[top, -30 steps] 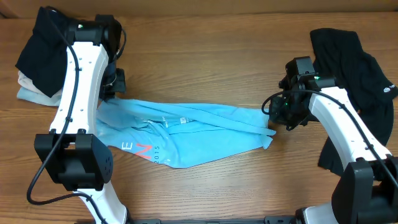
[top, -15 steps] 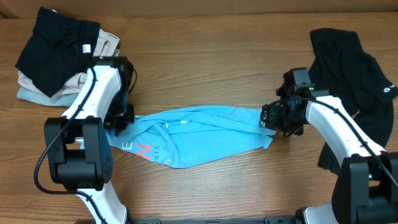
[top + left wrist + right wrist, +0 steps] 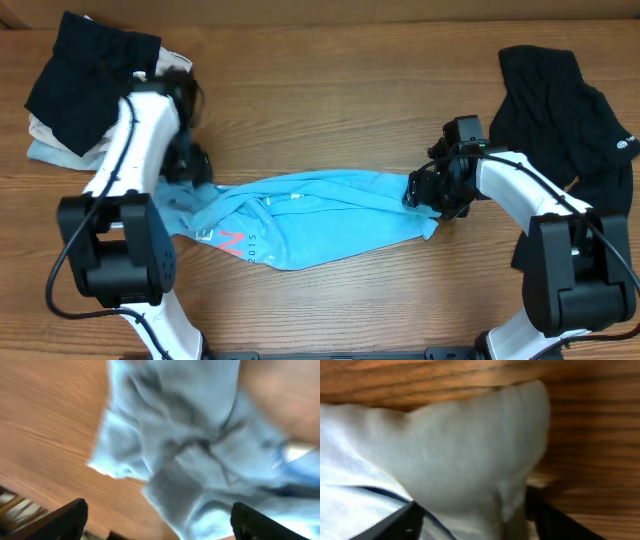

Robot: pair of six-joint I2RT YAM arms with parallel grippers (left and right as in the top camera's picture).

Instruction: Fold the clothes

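The light-blue T-shirt [image 3: 310,220] lies bunched lengthwise across the middle of the table, with red-and-white lettering [image 3: 232,241] near its front left. My left gripper [image 3: 192,170] hovers over the shirt's left end, open. In the left wrist view the left gripper [image 3: 160,522] has its fingers [image 3: 62,521] spread wide over rumpled blue cloth [image 3: 200,460]. My right gripper [image 3: 422,190] sits at the shirt's right end. There the right gripper [image 3: 472,517] is open, with a corner of the shirt [image 3: 470,450] lying between its fingers [image 3: 402,522]. A black garment [image 3: 560,100] lies at the far right.
A pile of clothes sits at the back left: a black piece [image 3: 85,70] on top of beige and white ones [image 3: 45,140]. Bare wooden table [image 3: 330,100] shows behind and in front of the shirt.
Both grippers have opened and the right one has come down to the shirt's right end. The left one came down toward the shirt and then rose a little. The right one shifted left, and the shirt now lies more bunched.
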